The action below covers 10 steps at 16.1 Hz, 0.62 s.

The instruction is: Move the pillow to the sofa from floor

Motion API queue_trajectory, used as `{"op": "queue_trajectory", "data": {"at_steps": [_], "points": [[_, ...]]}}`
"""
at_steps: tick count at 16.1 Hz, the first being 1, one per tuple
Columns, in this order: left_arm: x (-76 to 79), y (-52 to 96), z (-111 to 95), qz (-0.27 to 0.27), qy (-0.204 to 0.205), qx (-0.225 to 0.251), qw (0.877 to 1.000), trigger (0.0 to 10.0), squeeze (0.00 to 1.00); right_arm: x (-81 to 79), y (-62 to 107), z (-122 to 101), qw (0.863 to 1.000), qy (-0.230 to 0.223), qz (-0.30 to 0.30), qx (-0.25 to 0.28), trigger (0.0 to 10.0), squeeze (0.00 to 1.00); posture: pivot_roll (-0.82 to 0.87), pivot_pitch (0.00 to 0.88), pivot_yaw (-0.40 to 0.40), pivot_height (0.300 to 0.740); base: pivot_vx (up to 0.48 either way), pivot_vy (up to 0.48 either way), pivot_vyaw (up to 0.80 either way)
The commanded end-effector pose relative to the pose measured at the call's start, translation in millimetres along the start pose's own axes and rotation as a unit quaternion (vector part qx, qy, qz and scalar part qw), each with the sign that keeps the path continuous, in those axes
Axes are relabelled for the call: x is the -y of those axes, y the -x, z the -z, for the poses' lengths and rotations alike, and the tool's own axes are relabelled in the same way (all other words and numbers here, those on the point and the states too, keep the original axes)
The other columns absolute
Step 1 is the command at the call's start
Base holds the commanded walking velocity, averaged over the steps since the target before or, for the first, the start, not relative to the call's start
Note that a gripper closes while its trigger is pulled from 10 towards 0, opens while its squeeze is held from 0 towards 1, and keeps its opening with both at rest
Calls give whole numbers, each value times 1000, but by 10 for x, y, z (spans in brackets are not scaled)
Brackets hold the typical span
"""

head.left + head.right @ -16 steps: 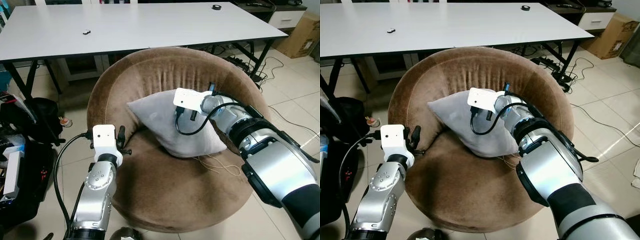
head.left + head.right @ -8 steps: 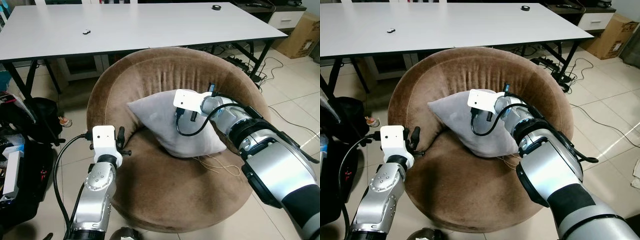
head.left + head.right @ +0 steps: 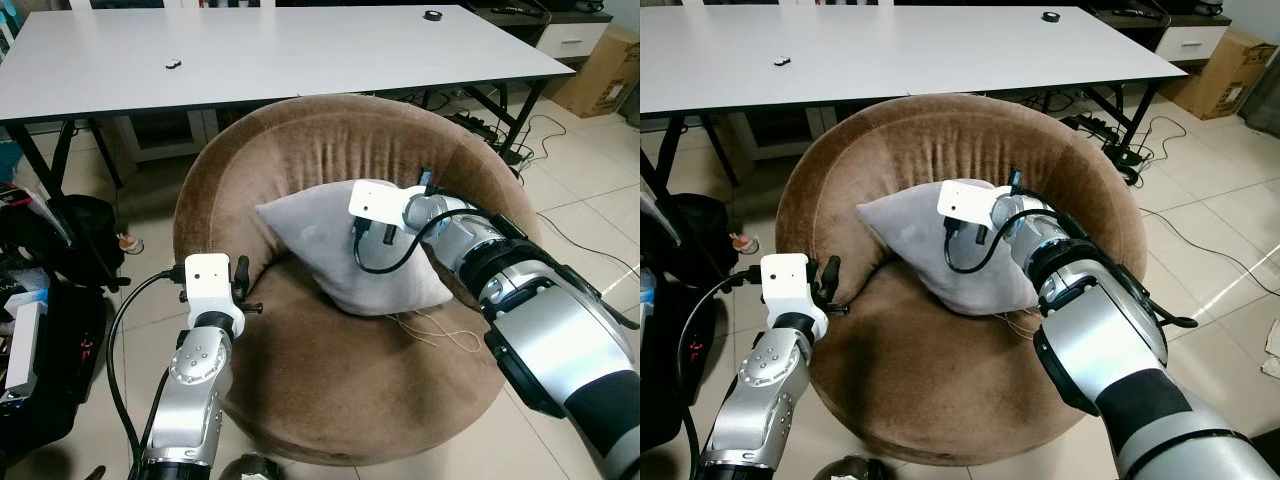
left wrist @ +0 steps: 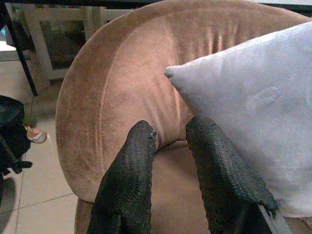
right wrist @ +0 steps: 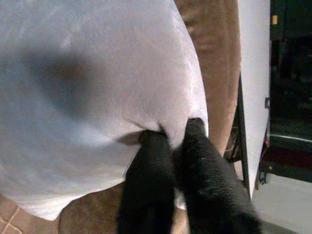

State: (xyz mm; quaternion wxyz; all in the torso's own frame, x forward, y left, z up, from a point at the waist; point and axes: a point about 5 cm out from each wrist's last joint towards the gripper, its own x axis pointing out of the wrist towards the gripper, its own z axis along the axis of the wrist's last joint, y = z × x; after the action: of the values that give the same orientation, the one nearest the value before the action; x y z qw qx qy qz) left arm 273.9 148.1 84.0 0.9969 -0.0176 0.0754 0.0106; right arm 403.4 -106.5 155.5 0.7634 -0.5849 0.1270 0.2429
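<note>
The grey pillow (image 3: pixel 340 250) lies on the seat of the round brown sofa (image 3: pixel 300 140), propped against the backrest and tilted with one corner pointing toward the sofa's left arm. The right tool (image 5: pixel 173 141) is clenched on a fold of fabric at the pillow's upper edge, the cloth bunching between its fingers. The pillow appears light and soft; it should sag and swing from a single pinch, and the smooth cover may slip, so a hold on a corner or seam looks more secure than one on the flat face. The left tool (image 4: pixel 168 141) hovers over the front left rim of the sofa, just beside the pillow's pointed corner, fingers slightly parted and grasping nothing. The placement appears essentially complete, with release outstanding. The sofa is upholstered in plush velvet with a deep, rounded seat, likely to hold the pillow steady. A loose thread (image 3: pixel 440 335) lies on the seat beside the pillow. Behind the sofa stands a long white worktop (image 3: pixel 250 50); cables (image 3: pixel 590 240) trail over the tiled floor (image 3: pixel 590 190) to its right, and dark bags (image 3: pixel 60 250) sit to its left.
</note>
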Motion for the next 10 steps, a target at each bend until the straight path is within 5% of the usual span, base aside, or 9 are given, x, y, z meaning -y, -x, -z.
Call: {"op": "queue_trajectory", "data": {"at_steps": [1,10], "points": [[35,9,-33,0,-2,5,1000,10000,0,-39,4,106,1000,1,-3,-18,10000,1000,24,0,-95,740,0,0,0],[37,17,-24,-2,-1,3,1000,10000,0,-47,3,116,1000,5,-6,-22,10000,1000,25,0,-101,740,0,0,0]]}}
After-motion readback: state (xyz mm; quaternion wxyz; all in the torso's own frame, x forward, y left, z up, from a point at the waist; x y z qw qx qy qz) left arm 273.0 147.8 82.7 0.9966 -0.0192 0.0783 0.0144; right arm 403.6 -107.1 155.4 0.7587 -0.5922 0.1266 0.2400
